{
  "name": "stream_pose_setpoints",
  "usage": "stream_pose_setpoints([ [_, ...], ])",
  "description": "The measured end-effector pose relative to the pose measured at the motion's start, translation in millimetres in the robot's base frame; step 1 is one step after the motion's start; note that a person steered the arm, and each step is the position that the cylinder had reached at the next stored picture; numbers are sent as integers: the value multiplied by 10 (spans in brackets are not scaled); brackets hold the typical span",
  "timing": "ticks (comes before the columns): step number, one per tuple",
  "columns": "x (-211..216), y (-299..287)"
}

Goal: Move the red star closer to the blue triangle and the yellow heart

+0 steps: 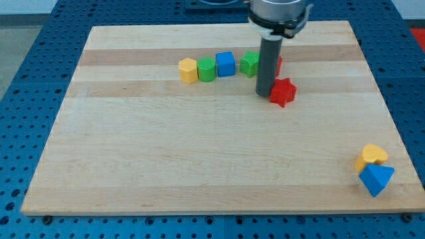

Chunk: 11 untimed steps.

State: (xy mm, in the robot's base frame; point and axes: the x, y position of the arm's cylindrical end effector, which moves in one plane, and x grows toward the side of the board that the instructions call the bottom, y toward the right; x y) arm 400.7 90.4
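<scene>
My tip [264, 93], the end of a plain dark rod tool with nothing to spread or pinch, touches the red star block's [283, 91] left side on the pale wooden worktop [199, 153]. The yellow heart block [372, 157] and blue triangle block [376, 178] touch, well apart at the view's bottom right.

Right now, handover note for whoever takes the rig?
My tip sits against the red star, on its left side in the view.
The blue triangle and yellow heart touch each other near the board's bottom-right corner.
Done: contact with the star looks made; it is still far from the pair.
Left: push the star toward the view's bottom right until it is near them.
</scene>
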Motion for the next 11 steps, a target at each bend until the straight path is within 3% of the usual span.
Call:
stream_pose_setpoints([
  [3, -86, 794],
  [6, -96, 1158],
  [9, 509, 1159],
  [11, 672, 1155],
])
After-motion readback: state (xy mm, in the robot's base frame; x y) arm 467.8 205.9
